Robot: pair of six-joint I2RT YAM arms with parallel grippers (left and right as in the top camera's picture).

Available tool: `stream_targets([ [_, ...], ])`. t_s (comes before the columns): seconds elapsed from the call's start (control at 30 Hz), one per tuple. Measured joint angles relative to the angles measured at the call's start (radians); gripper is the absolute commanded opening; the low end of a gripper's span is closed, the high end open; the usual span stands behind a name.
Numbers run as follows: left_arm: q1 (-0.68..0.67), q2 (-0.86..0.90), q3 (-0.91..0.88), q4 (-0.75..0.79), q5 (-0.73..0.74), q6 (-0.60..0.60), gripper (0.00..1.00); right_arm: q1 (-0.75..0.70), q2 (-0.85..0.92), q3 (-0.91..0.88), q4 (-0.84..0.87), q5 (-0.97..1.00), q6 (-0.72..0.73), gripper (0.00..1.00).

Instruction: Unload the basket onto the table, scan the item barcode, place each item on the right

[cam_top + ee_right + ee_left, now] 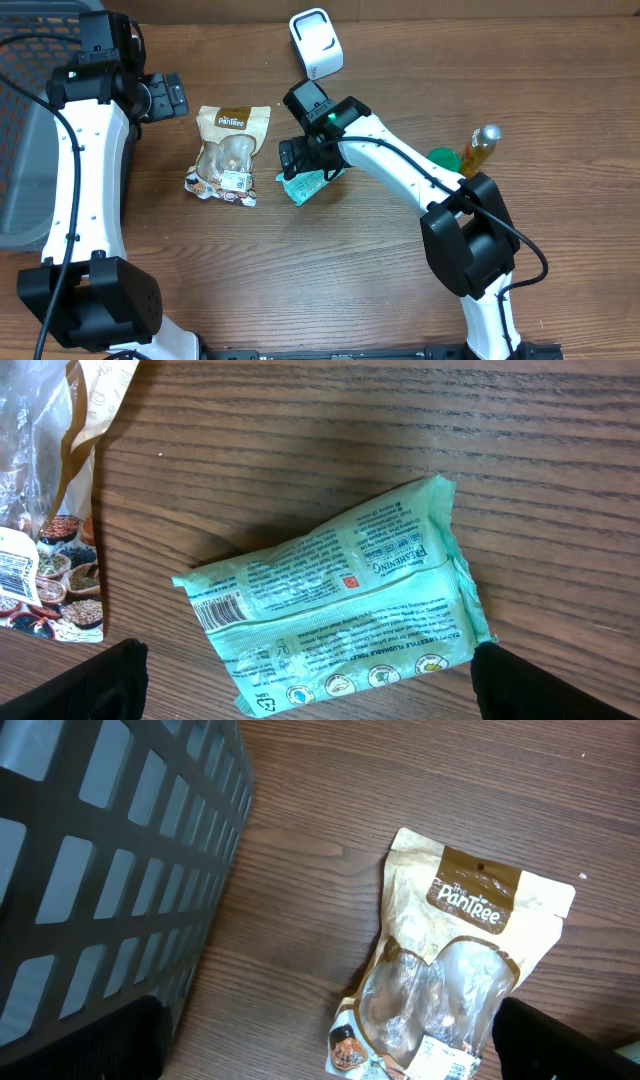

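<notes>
A mint-green wipes packet [330, 610] lies flat on the wooden table, back side up, its barcode [215, 610] near the left end. My right gripper [320, 690] hovers over it, open, one finger off each end of the packet, nothing held. From overhead the packet [303, 187] pokes out below the right gripper [310, 160]. A white barcode scanner [316, 43] stands at the back of the table. My left gripper [165, 96] is open and empty, above the table left of a Pan Tree snack bag [450, 970].
The snack bag [229, 153] lies left of the packet. A dark mesh basket [20, 120] fills the left edge and shows in the left wrist view as well [100, 850]. To the right stand a green lid [443, 158] and an amber bottle [480, 148].
</notes>
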Motion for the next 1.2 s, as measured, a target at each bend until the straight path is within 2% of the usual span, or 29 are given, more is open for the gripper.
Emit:
stream_targets([
  [0.57,0.000,0.000,0.000,0.006,0.000,0.000,1.00,0.000,0.000,0.000,-0.061,0.000,-0.001,1.00],
  [0.77,0.000,0.000,0.000,0.114,0.000,0.000,1.00,0.000,0.000,0.000,-0.061,0.000,0.000,1.00],
  [0.87,0.002,0.000,0.001,0.089,0.063,-0.036,1.00,0.000,0.000,0.000,-0.063,0.000,0.000,1.00],
  [0.9,0.003,0.000,0.001,0.064,0.108,-0.055,0.85,0.000,0.000,0.000,-0.063,0.000,-0.001,1.00],
  [0.93,0.004,0.000,0.001,0.050,0.153,-0.072,0.50,0.000,0.000,0.000,-0.061,0.000,0.000,1.00],
  [0.97,0.004,0.000,0.001,0.048,0.203,-0.083,0.23,0.000,0.000,0.000,-0.061,0.000,0.000,1.00],
  [1.0,0.003,0.000,0.001,0.044,0.253,-0.092,0.04,-0.001,0.000,0.000,-0.060,0.000,0.000,1.00],
  [1.1,-0.004,0.000,0.001,-0.013,0.359,-0.102,0.04,-0.010,0.000,0.000,-0.070,-0.001,0.006,1.00],
  [1.2,-0.031,0.000,-0.014,-0.045,0.400,-0.101,0.06,-0.035,0.000,0.000,-0.085,-0.013,0.011,1.00],
])
